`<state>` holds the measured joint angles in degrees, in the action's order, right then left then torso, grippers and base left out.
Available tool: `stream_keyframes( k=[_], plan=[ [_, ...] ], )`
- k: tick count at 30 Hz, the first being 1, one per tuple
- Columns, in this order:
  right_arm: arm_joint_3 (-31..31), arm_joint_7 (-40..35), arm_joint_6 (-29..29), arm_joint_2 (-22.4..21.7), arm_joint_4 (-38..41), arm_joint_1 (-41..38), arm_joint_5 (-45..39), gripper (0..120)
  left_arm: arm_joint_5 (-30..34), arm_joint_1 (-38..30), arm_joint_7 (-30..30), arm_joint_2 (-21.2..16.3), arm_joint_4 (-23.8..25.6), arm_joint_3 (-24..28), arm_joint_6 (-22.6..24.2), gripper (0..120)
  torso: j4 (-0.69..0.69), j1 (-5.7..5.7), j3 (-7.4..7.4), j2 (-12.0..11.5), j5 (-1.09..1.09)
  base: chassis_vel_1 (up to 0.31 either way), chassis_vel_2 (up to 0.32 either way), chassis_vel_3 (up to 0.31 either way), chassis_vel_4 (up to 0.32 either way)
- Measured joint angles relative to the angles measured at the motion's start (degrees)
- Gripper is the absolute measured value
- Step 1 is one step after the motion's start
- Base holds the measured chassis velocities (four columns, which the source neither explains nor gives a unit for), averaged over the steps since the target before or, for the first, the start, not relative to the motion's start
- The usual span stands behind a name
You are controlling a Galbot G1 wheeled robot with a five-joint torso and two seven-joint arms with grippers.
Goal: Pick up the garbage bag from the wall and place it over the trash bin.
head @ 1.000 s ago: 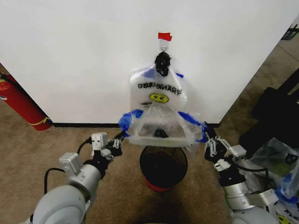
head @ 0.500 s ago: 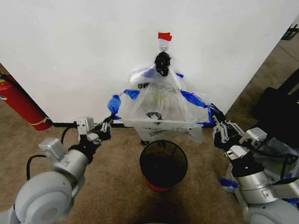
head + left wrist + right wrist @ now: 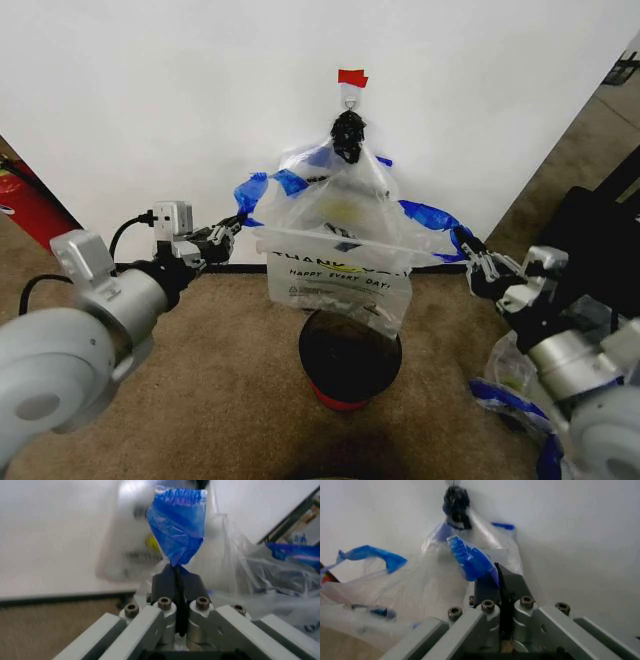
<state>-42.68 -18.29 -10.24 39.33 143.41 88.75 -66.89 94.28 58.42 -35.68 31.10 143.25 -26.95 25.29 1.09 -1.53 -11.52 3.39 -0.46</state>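
garbage bag (image 3: 338, 268) is stretched between both arms, in the air above the trash bin (image 3: 350, 357) and in front of the wall (image 3: 180, 110). left gripper (image 3: 226, 232) has its fingers pinched closed on one blue handle; left wrist view shows the blue plastic coming straight out from between the closed fingers (image 3: 170, 582). right gripper (image 3: 468, 252) does the same with the other blue handle, fingers (image 3: 492, 583) clamped together on it. behind it a whiter bag with the smiley face (image 3: 345, 190) hangs from the hook (image 3: 349, 97) under the red tape (image 3: 352, 77).

step in hand, as i read it: bag is off the wall and spread, carry-to-bin phase. bag bottom hangs just over the bin rim, not inside it.

next move likely needs both grippers lowering together, keeping the mouth wide so it clears the rim all round. risk: thin plastic slipping or tearing under tension.
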Motion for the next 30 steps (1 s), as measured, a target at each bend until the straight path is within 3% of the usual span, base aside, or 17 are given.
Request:
stream_keyframes(
  k=[6, 13, 22, 26, 30],
  plan=[
    [-0.2, -0.8, -1.9, -0.1, -0.1, 0.0, -0.6, 0, -1.9, 0.3, -1.2, 3.0, 0.0, 5.3, 0.2, 0, 0.01, 0.0, 0.0, 0.0, -0.02, 0.0, 0.0, 0.0, 0.0],
    [7.5, -0.8, -1.0, 4.5, -0.1, 0.3, 4.4, 0, -4.3, 2.0, -1.7, 5.6, 0.0, 7.8, 0.2, 0, 0.01, 0.0, 0.0, 0.0, 0.01, 0.0, 0.0, 0.0, 0.0],
    [14.4, -1.3, 0.6, 9.7, -0.7, 0.1, 9.2, 0, -10.5, 6.0, -2.1, 12.5, 0.0, 13.8, -0.2, 0, 0.01, 0.0, 0.01, 0.0, -0.01, 0.0, 0.0, 0.0, 0.0],
    [16.1, -1.5, 1.5, 11.7, -1.9, 0.2, 9.6, 0, -14.0, 7.2, -1.0, 13.5, 0.0, 15.6, -0.5, 0, 0.01, 0.0, 0.01, 0.0, -0.01, 0.0, 0.0, 0.0, 0.0],
    [19.5, -2.1, 2.3, 16.5, -4.3, -0.4, 10.6, 0, -16.2, 8.3, 0.3, 13.8, -0.2, 16.1, -1.0, 0, 0.0, 0.0, 0.01, 0.0, 0.01, 0.0, 0.0, 0.0, 0.0]
  ],
)
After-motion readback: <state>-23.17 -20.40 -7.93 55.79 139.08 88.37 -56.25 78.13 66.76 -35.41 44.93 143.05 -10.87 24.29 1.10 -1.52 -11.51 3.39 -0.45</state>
